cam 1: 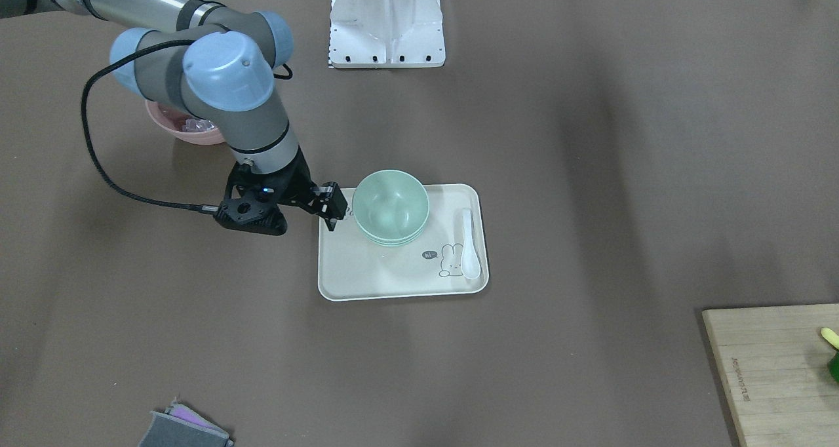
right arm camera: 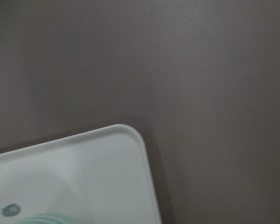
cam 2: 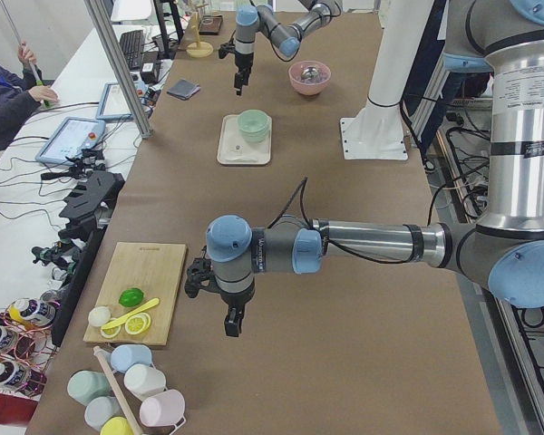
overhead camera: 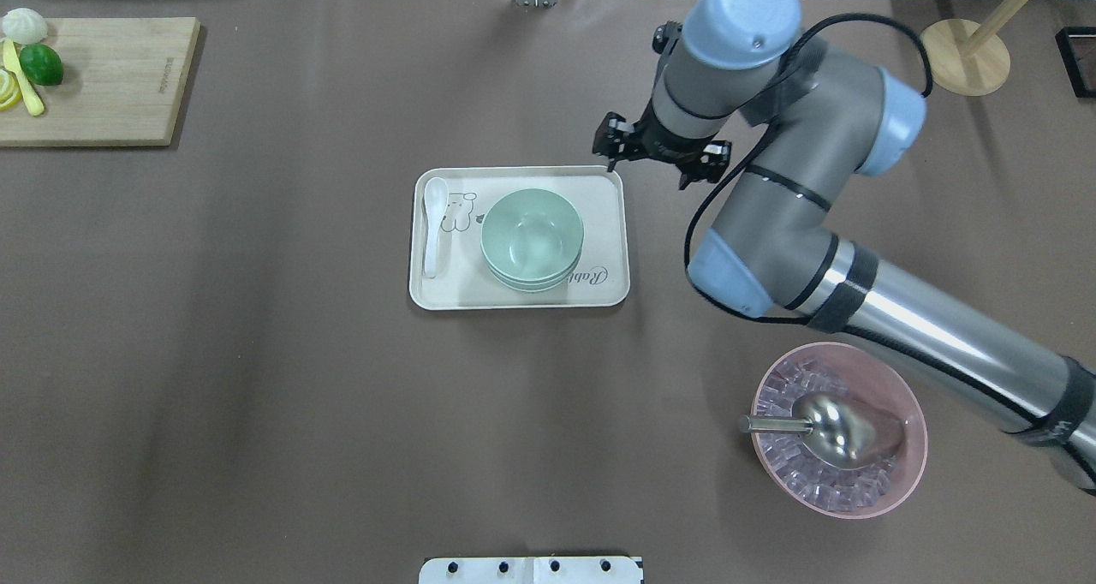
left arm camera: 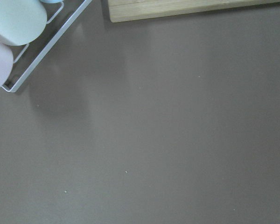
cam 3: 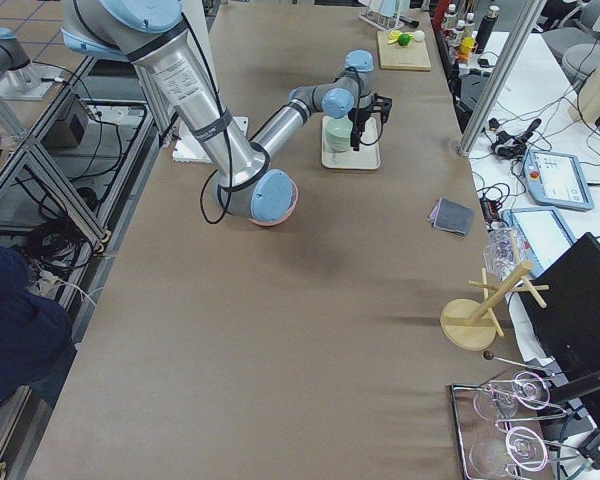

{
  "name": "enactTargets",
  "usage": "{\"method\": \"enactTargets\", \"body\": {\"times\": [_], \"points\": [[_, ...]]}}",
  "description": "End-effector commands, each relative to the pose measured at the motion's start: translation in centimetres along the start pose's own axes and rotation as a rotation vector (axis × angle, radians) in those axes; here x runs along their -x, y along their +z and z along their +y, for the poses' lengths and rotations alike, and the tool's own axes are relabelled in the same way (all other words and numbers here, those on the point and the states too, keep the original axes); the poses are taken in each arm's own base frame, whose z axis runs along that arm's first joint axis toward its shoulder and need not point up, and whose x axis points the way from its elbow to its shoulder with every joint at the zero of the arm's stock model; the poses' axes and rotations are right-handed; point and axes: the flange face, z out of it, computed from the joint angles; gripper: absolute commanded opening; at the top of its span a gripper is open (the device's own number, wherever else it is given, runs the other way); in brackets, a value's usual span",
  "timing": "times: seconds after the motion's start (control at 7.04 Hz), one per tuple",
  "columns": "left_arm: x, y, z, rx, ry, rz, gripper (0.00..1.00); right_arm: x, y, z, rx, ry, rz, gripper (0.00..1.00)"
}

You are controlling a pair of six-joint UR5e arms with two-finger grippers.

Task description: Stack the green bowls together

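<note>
1. The 3 small round pale mint-green matte bowls (cam 1: 390,204) look nested into 1 stack, sitting around the middle of the cream rectangular tray with the rabbit drawing (cam 1: 367,280). I'd call the stacking basically done.
2. Handling guess: light, stiff and smooth-walled, so probably a bit slippery. The best bite is on the rim, 1 finger inside and 1 outside. Nested bowls might lift together.
3. The right gripper (cam 1: 331,212) hangs just beside the stack, over the tray's corner, holding nothing. Its jaws are wide open.
4. The left gripper (cam 2: 232,319) hovers over bare table near the wooden cutting board (cam 2: 154,267), well apart from the tray. Can't tell if it's open or closed.
5. A white ceramic soup spoon (cam 1: 468,244) lies along the tray's opposite edge, apart from the stack. The bigger pink bowl of ice (overhead camera: 912,468) with the metal scoop (overhead camera: 843,430) sits well apart, by the right arm. Neither looks in the way of the stack.
</note>
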Motion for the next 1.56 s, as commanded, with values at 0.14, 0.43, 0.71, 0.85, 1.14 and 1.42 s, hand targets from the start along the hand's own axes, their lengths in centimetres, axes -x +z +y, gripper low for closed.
{"method": "enactTargets", "body": {"times": [0.14,0.43,0.71,0.85,1.14,1.42], "points": [[-0.2,0.1,0.0,0.005,-0.003,0.023,0.99,-22.3,-4.7,-6.8,0.029,-0.227,0.108,1.00],[-0.7,-0.1,-0.1,-0.007,0.004,0.065,0.99,-37.2,-6.6,-8.5,0.073,-0.337,0.151,1.00],[-0.6,0.3,-0.1,-0.001,0.009,0.058,0.99,-51.2,-8.6,-6.6,0.112,-0.383,0.194,1.00],[-0.5,0.3,0.0,0.000,0.006,0.058,0.99,-57.4,-9.9,-4.5,0.125,-0.368,0.187,1.00],[-0.5,0.3,0.0,0.000,0.006,0.057,0.99,-63.6,-9.4,0.1,0.169,-0.286,0.208,1.00],[-0.4,0.4,0.1,0.001,0.005,0.057,0.99,-65.9,-8.5,1.7,0.200,-0.237,0.214,1.00]]}}
